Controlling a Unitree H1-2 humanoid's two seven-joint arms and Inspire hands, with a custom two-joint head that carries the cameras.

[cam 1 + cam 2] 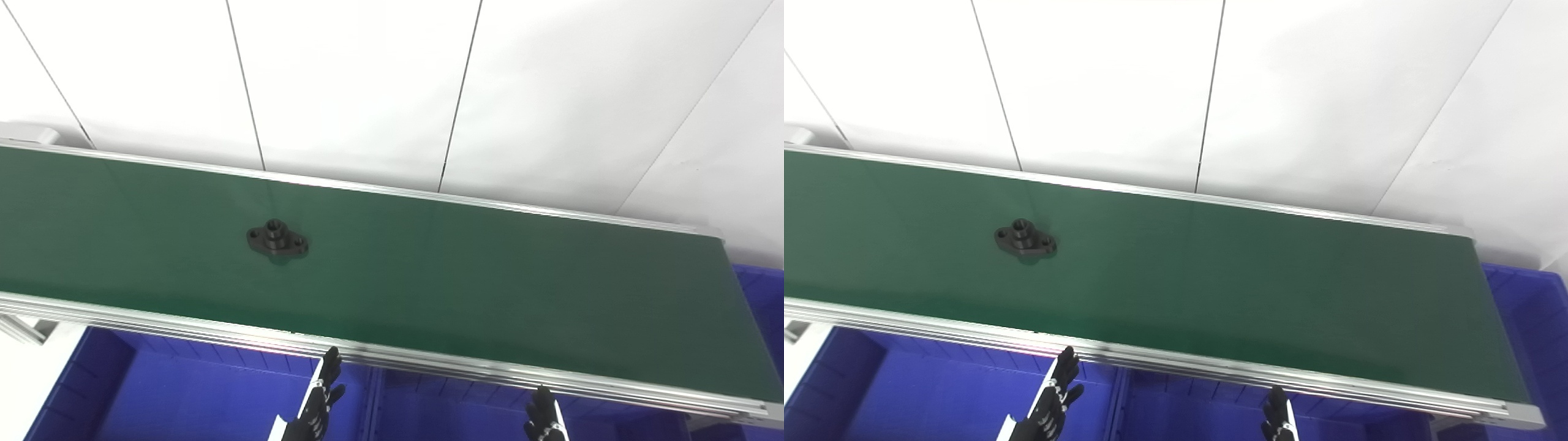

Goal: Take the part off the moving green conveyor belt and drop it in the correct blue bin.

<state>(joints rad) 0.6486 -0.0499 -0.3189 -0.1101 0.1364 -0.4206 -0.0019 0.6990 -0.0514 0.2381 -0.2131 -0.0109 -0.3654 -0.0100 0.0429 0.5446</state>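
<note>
Black and flange-shaped, the part (277, 240) lies flat on the green belt (465, 288), left of the belt's middle and about midway between its far and near edges, with a raised round hub and a hole in each of its side lobes. Nothing else lies on the belt around it, and nothing stands between it and the hands. An aluminium rail (429, 360) runs along the belt's near edge, and a thinner one along the far edge against the white panelled wall (367, 86). Below the near rail sit the blue bins: a left bin (184, 398), a middle bin (453, 416) beside it across a divider, and another bin (762, 300) showing past the belt's right end. The left hand (320, 404) is raised over the left bin just short of the rail, fingers (331, 364) extended and slightly apart, thumb out to the side, holding nothing. The right hand (542, 419) is low at the picture's bottom edge over the middle bin, fingers pointing up and empty; most of it is cut off, so how far they spread I cannot tell.
</note>
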